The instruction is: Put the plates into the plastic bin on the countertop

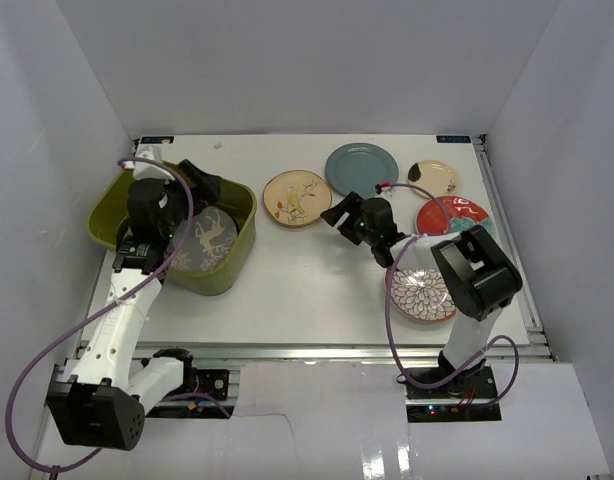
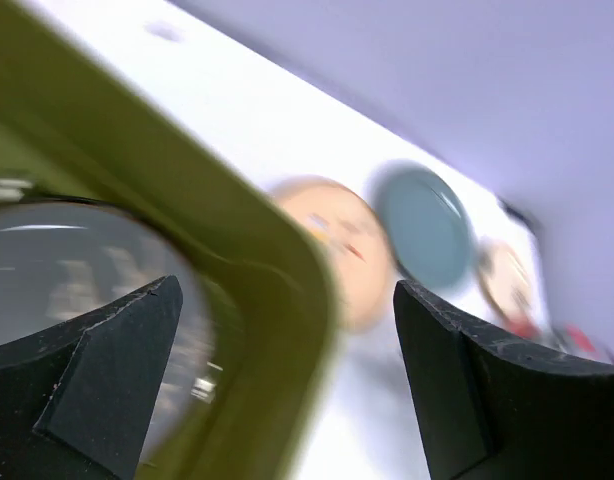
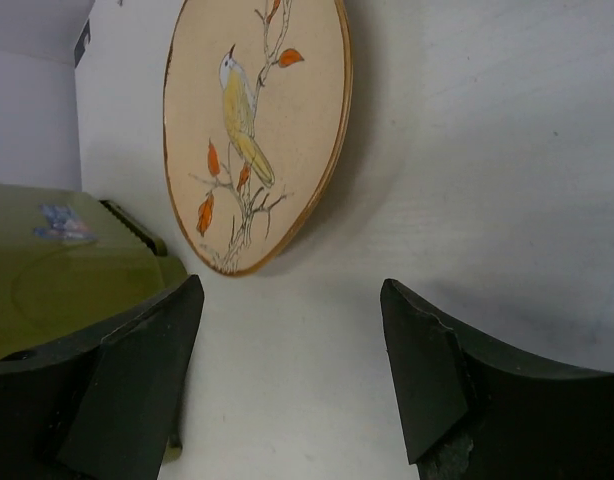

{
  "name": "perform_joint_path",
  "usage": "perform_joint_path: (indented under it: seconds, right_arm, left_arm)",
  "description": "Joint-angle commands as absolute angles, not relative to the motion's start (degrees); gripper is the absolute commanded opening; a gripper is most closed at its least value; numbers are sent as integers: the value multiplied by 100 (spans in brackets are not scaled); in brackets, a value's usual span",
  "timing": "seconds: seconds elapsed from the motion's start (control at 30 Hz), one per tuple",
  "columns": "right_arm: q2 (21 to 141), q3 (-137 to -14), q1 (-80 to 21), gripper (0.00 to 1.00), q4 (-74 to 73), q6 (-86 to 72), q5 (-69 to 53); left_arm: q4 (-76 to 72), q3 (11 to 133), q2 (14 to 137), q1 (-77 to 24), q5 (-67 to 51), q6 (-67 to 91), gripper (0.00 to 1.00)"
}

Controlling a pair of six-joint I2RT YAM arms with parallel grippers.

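The left tool hung released over the rim of the plastic bin, the right tool gaping empty to the bin's right, near the bird plate.

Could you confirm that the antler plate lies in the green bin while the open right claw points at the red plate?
Not quite: the right wrist view shows the right claw facing the bird plate instead; the rest holds.

Robot lab test cell: bare white enclosure walls, metal-edged countertop, exposed purple cabling.
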State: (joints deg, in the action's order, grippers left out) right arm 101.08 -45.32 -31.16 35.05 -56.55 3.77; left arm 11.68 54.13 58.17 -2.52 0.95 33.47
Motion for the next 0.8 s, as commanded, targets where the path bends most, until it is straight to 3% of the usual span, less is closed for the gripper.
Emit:
perform_joint_path:
  seconds: [0.0,0.3,0.43,0.47,0.57,0.67,0.77]
  right_arm:
    - [10737,-5201,-3138,78,3588,-5933,650]
    - [12154,-6837,-3146,76,2751,-5880,677]
    - [12445,-7128,-3138,59,2672,-5994,694]
    - [12498,-7154,-3138,45,2698,-6003,703]
    - [12428,-7120,-3138,22,2899,-6038,650]
    - [11772,-6733,-3216,10,3180,-5845,755]
    - [10921,-6277,-3252,8,3453,-5529,904]
  left_arm:
    - [914,5300,5652,-869,-1464,3296,98]
    - [1318,4693,4615,-1283,-2513,2901,98]
    - [1669,4939,4588,-1467,-2514,2620,98]
    - [1740,5035,4597,-1520,-2461,2584,98]
    - [1898,5229,4640,-1600,-2295,2417,98]
    - [1995,5361,4667,-1661,-2101,2329,98]
    - [2057,5554,4720,-1661,-1978,2312,98]
